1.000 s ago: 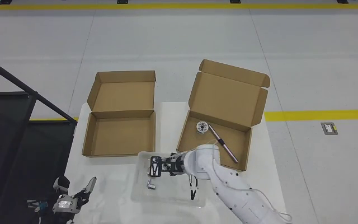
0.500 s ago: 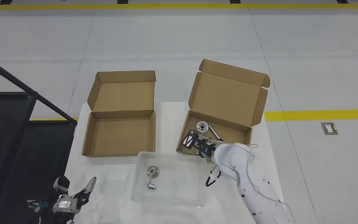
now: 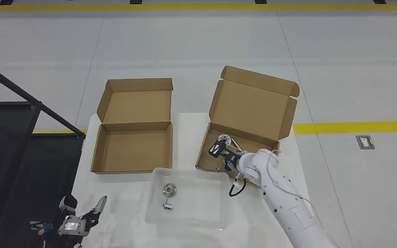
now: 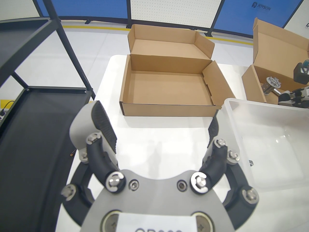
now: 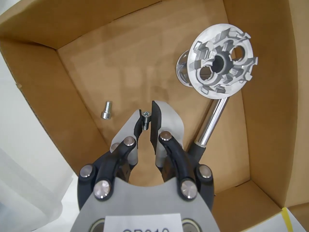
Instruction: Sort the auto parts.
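One bolt (image 5: 145,119) along jaws, head outward

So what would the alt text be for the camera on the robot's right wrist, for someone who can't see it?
The right gripper pinches a small bolt inside an open cardboard box. On the box floor sit a second bolt, a round metal part with holes and a shiny rod with a black end.

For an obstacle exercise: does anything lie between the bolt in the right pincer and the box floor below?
Nothing visible does. The bolt in the right pincer hangs over bare cardboard of the box; a loose bolt and a rod lie to either side.
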Controlling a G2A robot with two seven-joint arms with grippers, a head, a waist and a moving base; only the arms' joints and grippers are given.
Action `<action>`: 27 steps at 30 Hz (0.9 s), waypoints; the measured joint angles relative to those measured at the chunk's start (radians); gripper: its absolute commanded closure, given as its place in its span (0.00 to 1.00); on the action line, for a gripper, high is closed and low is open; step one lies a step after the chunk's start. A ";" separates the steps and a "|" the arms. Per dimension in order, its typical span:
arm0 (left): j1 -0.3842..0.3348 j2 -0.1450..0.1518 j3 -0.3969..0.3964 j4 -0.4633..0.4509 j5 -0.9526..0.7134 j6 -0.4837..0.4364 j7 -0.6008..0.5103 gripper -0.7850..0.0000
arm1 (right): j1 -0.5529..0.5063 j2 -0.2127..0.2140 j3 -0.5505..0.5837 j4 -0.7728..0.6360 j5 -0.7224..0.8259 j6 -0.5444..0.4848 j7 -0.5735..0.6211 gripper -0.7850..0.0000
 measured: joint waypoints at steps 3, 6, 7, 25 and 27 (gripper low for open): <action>0.000 0.000 0.000 0.000 0.000 0.000 0.000 0.00 | 0.009 0.000 -0.002 0.019 0.003 -0.001 -0.010 0.84; 0.000 0.000 0.000 0.000 0.000 0.000 0.000 0.00 | 0.012 0.001 -0.002 0.024 0.006 -0.005 -0.015 0.82; 0.000 0.000 0.000 0.000 0.000 0.000 0.000 0.00 | 0.012 0.001 -0.001 0.024 0.006 -0.006 -0.016 0.80; 0.000 0.000 0.000 0.000 0.000 0.000 0.000 0.00 | -0.094 0.037 0.061 -0.210 -0.007 -0.034 -0.041 0.76; 0.000 0.000 0.000 0.000 0.000 0.000 0.000 0.00 | -0.139 0.047 0.080 -0.304 -0.009 -0.053 -0.043 0.76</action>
